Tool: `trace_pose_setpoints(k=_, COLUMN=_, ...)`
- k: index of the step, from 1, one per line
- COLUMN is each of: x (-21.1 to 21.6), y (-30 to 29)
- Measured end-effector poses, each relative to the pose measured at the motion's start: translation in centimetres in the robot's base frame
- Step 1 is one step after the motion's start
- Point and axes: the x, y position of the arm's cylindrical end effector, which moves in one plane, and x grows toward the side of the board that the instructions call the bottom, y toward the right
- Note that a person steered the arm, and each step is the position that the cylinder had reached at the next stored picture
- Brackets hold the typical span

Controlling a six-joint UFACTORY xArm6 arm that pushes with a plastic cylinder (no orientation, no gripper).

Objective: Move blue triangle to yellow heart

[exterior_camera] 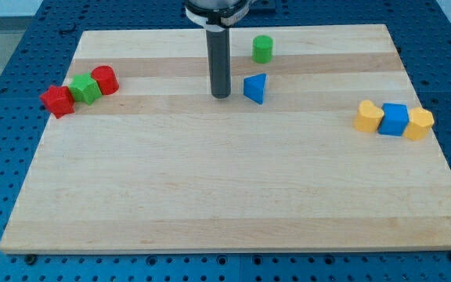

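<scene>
Our arm has no claw, only a rod, so there is nothing to open or close. My tip (221,95) stands on the board (225,196), just left of the blue triangle (255,88), with a small gap between. Farther away is a green cylinder (263,48). At the right edge a yellow heart (368,116), a blue cube (395,120) and another yellow block (419,124) touch in a row. At the far left, a red block (57,101), a green block (85,88) and a red cylinder (105,80) cluster together.
</scene>
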Motion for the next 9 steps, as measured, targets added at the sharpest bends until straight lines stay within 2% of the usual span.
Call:
trace_pose_setpoints(k=3, x=-2.2, y=1.1)
trace_pose_setpoints(k=5, x=-1.8, y=4.8)
trace_pose_setpoints(k=7, x=0.2, y=7.6)
trace_pose_setpoints(k=9, x=4.0, y=7.8)
